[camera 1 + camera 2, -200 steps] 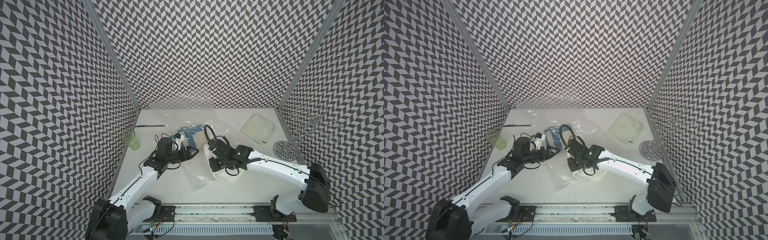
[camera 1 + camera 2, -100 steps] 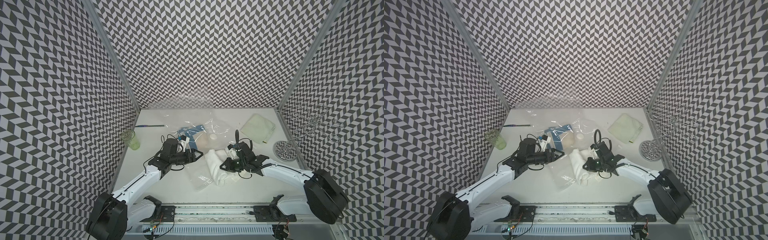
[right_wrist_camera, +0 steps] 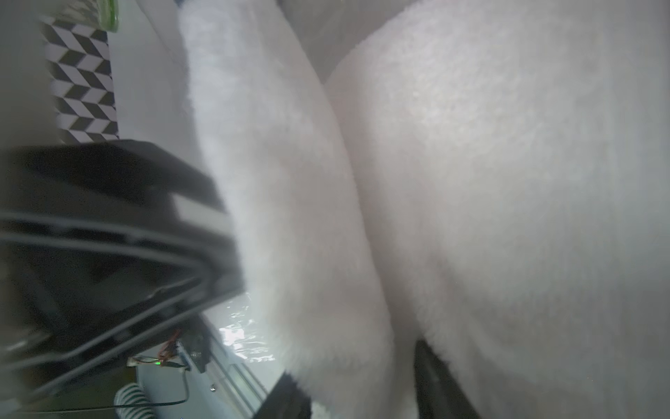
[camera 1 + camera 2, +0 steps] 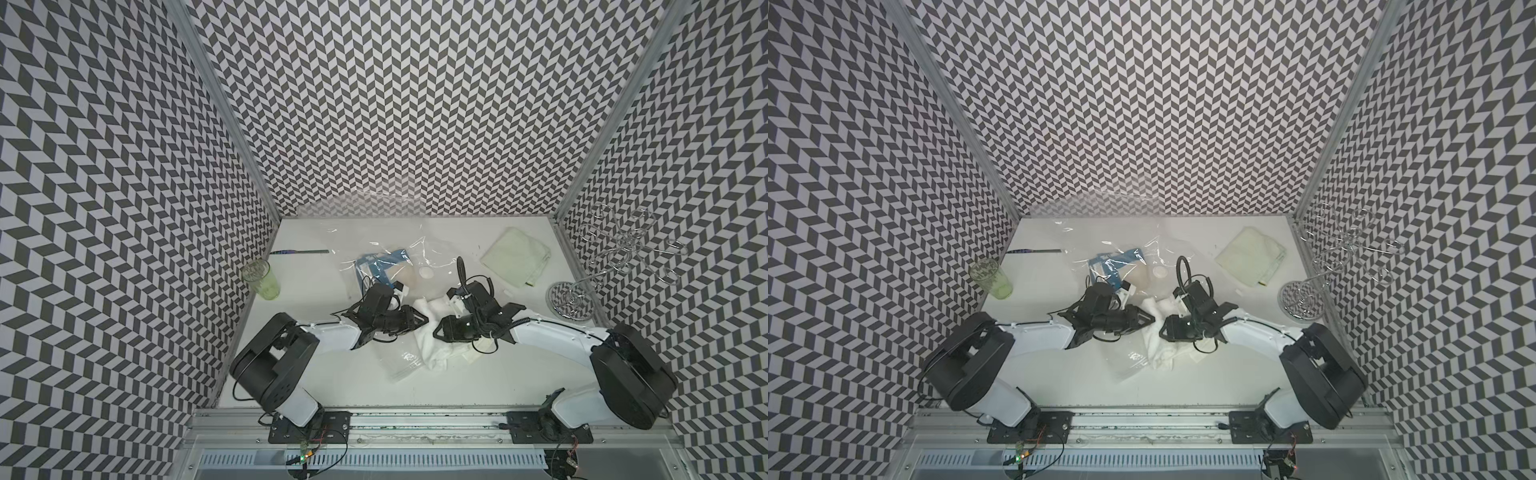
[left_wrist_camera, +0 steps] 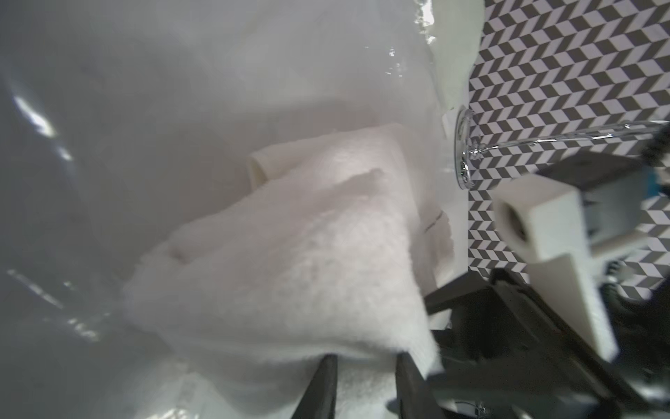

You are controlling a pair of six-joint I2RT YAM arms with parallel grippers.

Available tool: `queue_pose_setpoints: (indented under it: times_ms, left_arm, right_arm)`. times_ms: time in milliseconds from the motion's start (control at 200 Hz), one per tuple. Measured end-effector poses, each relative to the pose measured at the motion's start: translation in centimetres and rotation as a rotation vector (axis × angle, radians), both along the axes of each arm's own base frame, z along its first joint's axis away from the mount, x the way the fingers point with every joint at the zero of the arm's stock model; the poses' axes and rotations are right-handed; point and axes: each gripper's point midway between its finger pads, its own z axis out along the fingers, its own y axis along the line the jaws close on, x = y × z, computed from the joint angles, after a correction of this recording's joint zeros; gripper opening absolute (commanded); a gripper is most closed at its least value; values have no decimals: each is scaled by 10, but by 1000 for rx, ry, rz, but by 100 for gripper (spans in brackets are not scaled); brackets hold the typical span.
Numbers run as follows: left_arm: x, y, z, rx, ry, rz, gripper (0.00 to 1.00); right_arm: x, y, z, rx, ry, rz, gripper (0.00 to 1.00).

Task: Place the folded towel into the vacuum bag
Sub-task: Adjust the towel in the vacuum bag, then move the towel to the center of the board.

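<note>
two grippers on one towel [image 4: 432,353], not yet bagged

one white towel lies on the table [image 4: 332,374] between the arms, rumpled more than folded, partly across the near end of the bag [image 4: 415,257]. the bag is spread flat toward the back wall, cap [image 4: 426,272] up, a blue card [image 4: 382,262] inside. in the left wrist view the towel's far part looks hazy, as if film lay over it, so some may be inside the mouth (i can't swear to that).

the left gripper [image 4: 422,321] meets the towel from one side, the right gripper [image 4: 437,331] from the other, tips near each other. the left fingers [image 5: 326,388] stand a little apart at the towel's edge, cloth between them; whether they pinch it i cannot tell. the right fingers [image 3: 435,384] are spread wide around a fat fold and don't seem to squeeze it.

my read: the feeding step, perhaps a handover. next, the left needs a firm pinch on that edge and a low slide toward the cap, while the right lifts the top film so the mouth gapes. slick film, soft cloth: the towel could bunch at the mouth or shove the bag along.

a green cloth [image 4: 515,259], a cup [image 4: 262,280] and a wire rack [image 4: 573,303] sit well apart.
</note>
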Motion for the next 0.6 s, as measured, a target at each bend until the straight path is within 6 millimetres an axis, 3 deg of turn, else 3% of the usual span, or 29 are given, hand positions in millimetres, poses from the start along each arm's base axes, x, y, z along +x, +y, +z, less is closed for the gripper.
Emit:
queue_pose_setpoints:
  times_ms: [125,235,300,401,601]
  left_arm:
    - [4,4,-13,28,19,12,30]
    - [4,7,-11,45,-1,11,32]
    - [3,9,-8,59,-14,9,32]
    - [3,11,-2,76,-38,9,32]
    - [2,13,-4,104,-51,1,32]
  right_arm:
    - [25,-35,44,-48,-123,-114,80]
    - [56,-75,65,-160,-239,-237,86]
    - [67,-94,56,-241,-235,-271,87]
    - [77,-112,24,-358,-170,-276,87]
    - [68,-111,-26,-419,-55,-193,77]
